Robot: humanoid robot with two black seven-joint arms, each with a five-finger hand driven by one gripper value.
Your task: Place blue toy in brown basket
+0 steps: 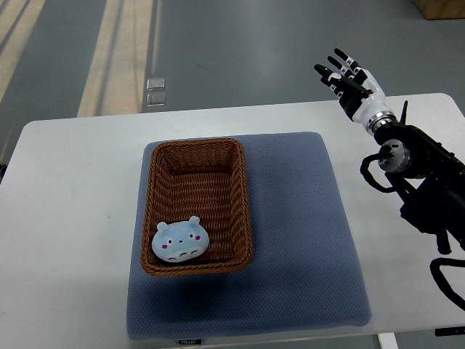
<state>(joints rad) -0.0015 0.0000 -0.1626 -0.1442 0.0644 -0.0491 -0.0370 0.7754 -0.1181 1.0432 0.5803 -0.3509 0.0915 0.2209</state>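
The blue toy (pixel 181 241), a round pale-blue animal face with pink cheeks, lies inside the brown wicker basket (pixel 240 189) at its near end. The basket stands on the left half of a grey-blue mat (pixel 298 240). My right hand (pixel 345 74) hovers over the far right edge of the table, well away from the basket, with its black-tipped fingers spread and nothing in them. Its black arm comes in from the right edge. No left arm shows.
The mat lies on a white table (pixel 65 218). Beyond the table's far edge is grey floor with pale stripes and a small floor plate (pixel 155 92). A cardboard box corner (pixel 442 7) shows at the top right.
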